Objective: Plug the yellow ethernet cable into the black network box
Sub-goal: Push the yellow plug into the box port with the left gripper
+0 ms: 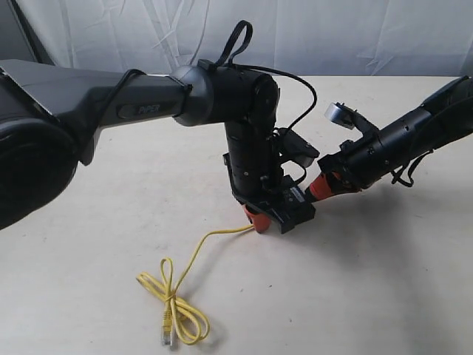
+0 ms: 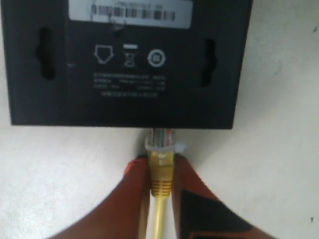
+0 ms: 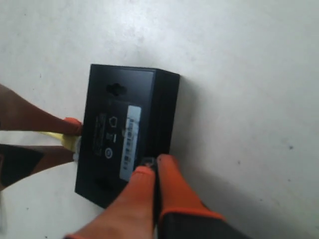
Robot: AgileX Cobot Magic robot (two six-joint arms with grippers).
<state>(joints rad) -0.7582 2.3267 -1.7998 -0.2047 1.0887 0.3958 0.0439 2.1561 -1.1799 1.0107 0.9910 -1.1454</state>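
Note:
The black network box (image 2: 124, 59) lies flat on the table with its label side up. One clear plug of the yellow ethernet cable (image 2: 160, 172) meets a port on the box's side edge. My left gripper (image 2: 160, 160) is shut on the plug's yellow boot, an orange finger (image 2: 134, 194) on each side. My right gripper (image 3: 152, 167) is shut, its tips resting against the opposite edge of the box (image 3: 124, 134). In the exterior view the cable (image 1: 194, 255) runs from the left gripper (image 1: 257, 219) down to a loose coil with the free plug (image 1: 167, 336).
The pale table (image 1: 384, 281) stretches around the box. The left arm (image 1: 148, 103) reaches in from the left and hides most of the box (image 1: 294, 213). The right gripper (image 1: 321, 188) comes in from the right. A white curtain (image 1: 355, 37) hangs behind.

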